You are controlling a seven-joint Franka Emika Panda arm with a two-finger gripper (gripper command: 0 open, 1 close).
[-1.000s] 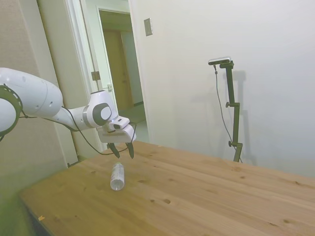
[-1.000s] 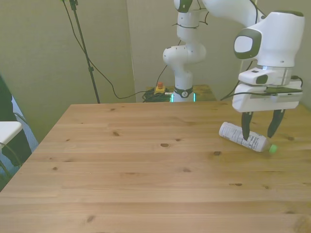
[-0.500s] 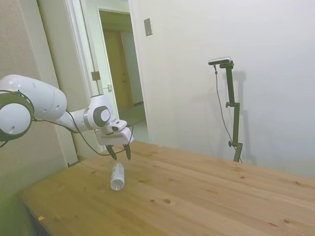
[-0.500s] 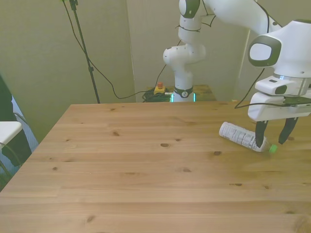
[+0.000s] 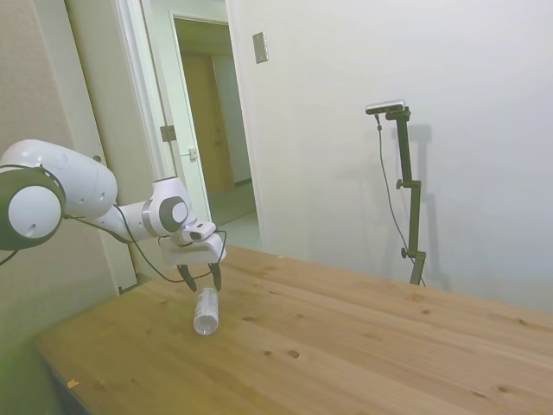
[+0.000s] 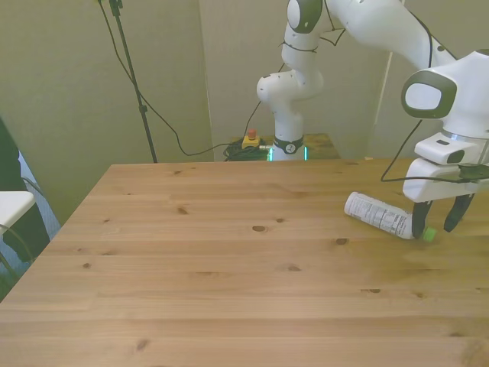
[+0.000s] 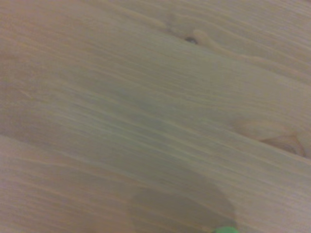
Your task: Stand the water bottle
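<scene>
The water bottle (image 6: pixel 376 213) lies on its side on the wooden table (image 6: pixel 229 267), near the front view's right edge. It is clear, with a white label, and its green cap (image 6: pixel 429 234) points toward the front view's right. My gripper (image 6: pixel 435 226) is open and low over the table at the cap end, with one finger on each side of the cap. In the side view the bottle (image 5: pixel 206 311) lies just below the open gripper (image 5: pixel 200 283). The wrist view is blurred wood (image 7: pixel 146 97) with a sliver of the green cap (image 7: pixel 224 229) at the edge.
The table's edge runs close to the gripper at the front view's right. A white object (image 6: pixel 11 206) stands off the table at the front view's left. An open doorway (image 5: pixel 212 130) shows behind the arm in the side view.
The gripper has moved along the lying bottle from above its body to its cap end and come lower, staying open. The bottle has not moved.
</scene>
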